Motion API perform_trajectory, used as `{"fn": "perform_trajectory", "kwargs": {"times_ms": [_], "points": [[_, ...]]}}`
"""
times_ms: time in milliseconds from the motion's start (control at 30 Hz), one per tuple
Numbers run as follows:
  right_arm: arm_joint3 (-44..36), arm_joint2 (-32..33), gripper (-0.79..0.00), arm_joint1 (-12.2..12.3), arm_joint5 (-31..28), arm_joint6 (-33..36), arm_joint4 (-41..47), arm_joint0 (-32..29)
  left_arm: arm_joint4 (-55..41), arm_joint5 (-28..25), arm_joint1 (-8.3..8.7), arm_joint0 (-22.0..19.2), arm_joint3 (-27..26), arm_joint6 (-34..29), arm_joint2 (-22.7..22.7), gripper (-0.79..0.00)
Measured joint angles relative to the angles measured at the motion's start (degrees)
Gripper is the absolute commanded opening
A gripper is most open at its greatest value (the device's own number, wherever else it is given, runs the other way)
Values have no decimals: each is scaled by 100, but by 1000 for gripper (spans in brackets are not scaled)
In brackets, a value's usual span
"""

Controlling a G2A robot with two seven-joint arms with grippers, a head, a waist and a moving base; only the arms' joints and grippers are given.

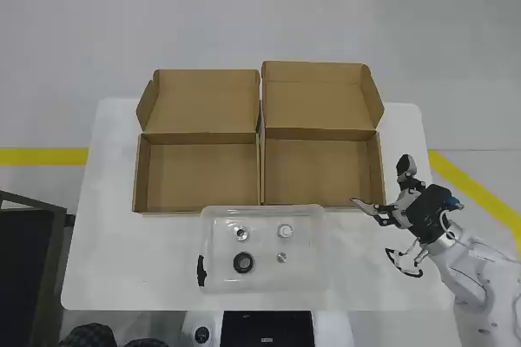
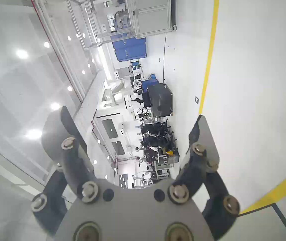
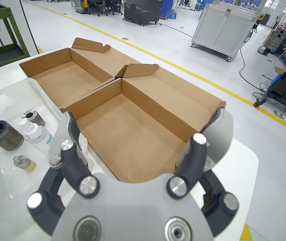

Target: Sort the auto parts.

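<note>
In the top view my right gripper (image 1: pixel 373 227) hangs spread wide and empty over the right side of the table (image 1: pixel 113 260), just beside the near corner of the right-hand box (image 1: pixel 321 169). The clear tray (image 1: pixel 304 278) holding the parts lies at its 9 o'clock, near but apart. The white bottle (image 1: pixel 285 231) and small metal plug (image 1: pixel 281 257) are closest, and the black bearing (image 1: pixel 243 263) and metal sleeve (image 1: pixel 240 232) sit beyond them. My worry is a sweep toward 9 o'clock: with its fingers this wide, one could clip the box corner or the tray rim and shove the tray. In the left wrist view my left gripper (image 2: pixel 132 116) is also wide open with nothing in it, and it faces the room rather than any part. In the right wrist view the open right gripper frames the box's near wall, and the parts stand outside one finger. The bottle is nearest to the small metal plug, so I judge that a wide grasp could knock a neighbour or topple the bottle.
</note>
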Motion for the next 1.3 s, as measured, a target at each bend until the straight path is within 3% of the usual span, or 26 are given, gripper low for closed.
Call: {"fn": "perform_trajectory", "kwargs": {"times_ms": [667,1067,1300], "points": [[-3,-18,0,2,-20,21,0,0,0,0,0,0,0,0,0,0],[-248,-680,0,109,-1032,1441,95,573,0,0,0,0,0,0,0,0],[-357,-1618,0,123,-1244,2494,12,1037,0,0,0,0,0,0,0,0]]}}
